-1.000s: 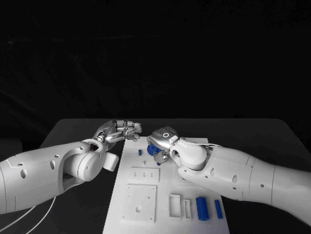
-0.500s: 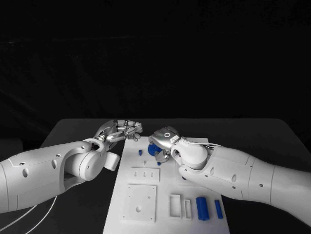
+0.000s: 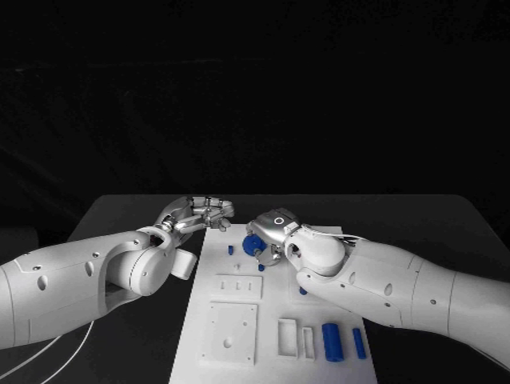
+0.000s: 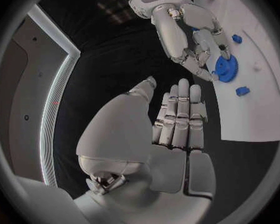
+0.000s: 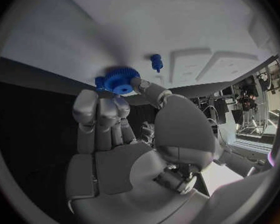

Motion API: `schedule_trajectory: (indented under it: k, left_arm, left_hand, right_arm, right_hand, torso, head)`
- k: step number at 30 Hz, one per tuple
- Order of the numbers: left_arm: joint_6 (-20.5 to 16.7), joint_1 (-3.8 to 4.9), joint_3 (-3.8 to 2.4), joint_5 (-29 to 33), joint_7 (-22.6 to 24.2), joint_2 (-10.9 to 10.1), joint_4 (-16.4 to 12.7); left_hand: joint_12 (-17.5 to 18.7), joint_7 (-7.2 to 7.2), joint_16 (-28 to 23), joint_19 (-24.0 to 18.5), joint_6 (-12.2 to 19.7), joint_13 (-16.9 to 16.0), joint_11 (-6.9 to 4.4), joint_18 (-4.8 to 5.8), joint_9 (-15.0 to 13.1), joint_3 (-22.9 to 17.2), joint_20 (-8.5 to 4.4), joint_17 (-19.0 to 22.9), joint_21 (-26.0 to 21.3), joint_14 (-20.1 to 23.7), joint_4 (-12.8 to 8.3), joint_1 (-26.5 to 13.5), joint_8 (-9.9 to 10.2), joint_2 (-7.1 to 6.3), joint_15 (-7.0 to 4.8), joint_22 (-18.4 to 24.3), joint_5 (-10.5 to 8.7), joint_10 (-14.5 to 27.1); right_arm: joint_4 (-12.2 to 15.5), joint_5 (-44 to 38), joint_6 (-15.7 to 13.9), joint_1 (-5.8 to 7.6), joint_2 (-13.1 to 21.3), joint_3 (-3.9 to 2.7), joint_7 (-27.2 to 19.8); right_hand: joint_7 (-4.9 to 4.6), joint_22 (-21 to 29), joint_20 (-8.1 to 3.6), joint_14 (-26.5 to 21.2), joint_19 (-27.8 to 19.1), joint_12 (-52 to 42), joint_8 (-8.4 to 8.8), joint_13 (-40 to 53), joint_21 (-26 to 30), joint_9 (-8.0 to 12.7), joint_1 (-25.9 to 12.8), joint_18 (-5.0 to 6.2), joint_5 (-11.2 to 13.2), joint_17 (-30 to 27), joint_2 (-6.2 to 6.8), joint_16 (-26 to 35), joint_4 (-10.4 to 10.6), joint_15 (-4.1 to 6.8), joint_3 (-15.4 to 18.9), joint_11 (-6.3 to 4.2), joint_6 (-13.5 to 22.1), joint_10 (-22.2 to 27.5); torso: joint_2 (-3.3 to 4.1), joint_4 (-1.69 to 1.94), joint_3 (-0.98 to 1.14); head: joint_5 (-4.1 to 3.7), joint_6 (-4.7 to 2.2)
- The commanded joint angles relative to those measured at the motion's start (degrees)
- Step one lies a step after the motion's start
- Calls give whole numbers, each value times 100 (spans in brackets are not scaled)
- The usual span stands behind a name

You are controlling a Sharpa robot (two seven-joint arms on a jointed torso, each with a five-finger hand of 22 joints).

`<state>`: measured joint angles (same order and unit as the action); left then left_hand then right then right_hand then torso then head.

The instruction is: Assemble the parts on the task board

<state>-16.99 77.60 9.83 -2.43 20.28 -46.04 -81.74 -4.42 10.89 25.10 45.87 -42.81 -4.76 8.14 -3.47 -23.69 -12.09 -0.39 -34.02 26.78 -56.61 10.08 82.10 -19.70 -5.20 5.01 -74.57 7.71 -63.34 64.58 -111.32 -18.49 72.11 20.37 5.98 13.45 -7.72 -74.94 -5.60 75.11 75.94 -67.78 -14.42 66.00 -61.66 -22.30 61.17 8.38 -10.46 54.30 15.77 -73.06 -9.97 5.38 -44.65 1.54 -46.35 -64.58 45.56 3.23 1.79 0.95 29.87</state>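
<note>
In the head view, a white task board (image 3: 272,320) is seen lying on the black table (image 3: 440,216), running from near to far. At the far end of the board, the right robot hand (image 3: 267,240) is lowered over a blue gear (image 3: 253,245), which sits on the board's far part. A small blue peg (image 3: 231,250) stands just left of the gear. Two blue cylinders (image 3: 331,342) lie at the near right of the board, well apart from the hands. The left robot hand (image 3: 203,213) is held beside the board's far left edge, holding nothing.

In the left wrist view, the left robot hand (image 4: 177,114) is shown with fingers straight and close together, flat and empty, above the dark table. Beyond it, the right robot hand (image 4: 190,30) is seen with fingertips touching the rim of the blue gear (image 4: 226,68).

In the right wrist view, the blue gear (image 5: 120,79) is being let go by the thumb and the curled fingers (image 5: 99,109) of the right robot hand, resting against the board. The small blue peg (image 5: 155,62) stands just beyond it.

The step in hand is judged to be the seating of the gear. The next move likely calls for the right robot hand to be drawn back from the gear.
</note>
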Motion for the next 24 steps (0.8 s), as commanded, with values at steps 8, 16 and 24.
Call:
schedule_trajectory:
  k: [8,16,24]
  left_arm:
    - [41,5,-5,-26,16,-2,-5]
    - [49,5,-4,-26,8,-8,-4]
    - [45,4,-4,-26,9,-16,-1]
  left_hand:
    - [34,19,-40,-19,-19,16,18,-113,15,28,-19,-16,-28,-28,22,60,43,-7,14,7,-13,-18]
    - [46,20,-51,-22,-9,21,19,-111,22,37,-16,-25,-29,-27,41,54,49,-7,17,8,-19,0]
    - [50,22,-54,-23,-4,23,21,-111,24,41,-16,-28,-29,-27,46,54,51,-8,17,8,-20,6]
  right_arm:
    - [-103,410,221,-4,23,4,-111]
    - [-102,620,308,-3,74,3,-170]
    - [-16,780,270,-2,153,2,-242]
  right_hand:
    - [159,-71,-19,-14,-51,93,-68,-31,34,-63,250,662,-1202,26,-235,74,-335,110,-21,-182,124,68]
    - [121,-71,8,-9,-68,106,-170,-27,42,-114,207,662,-1359,30,-393,101,-400,79,-109,-147,15,64]
    - [101,-71,17,-6,-69,110,-198,-24,43,-127,141,662,-1402,35,-522,107,-399,60,-139,-127,-16,65]
  torso:
    - [4,-6,-4]
    - [1,2,-6]
    - [0,-1,-6]
  head:
    - [1,-1]
    - [1,8]
    - [12,7]
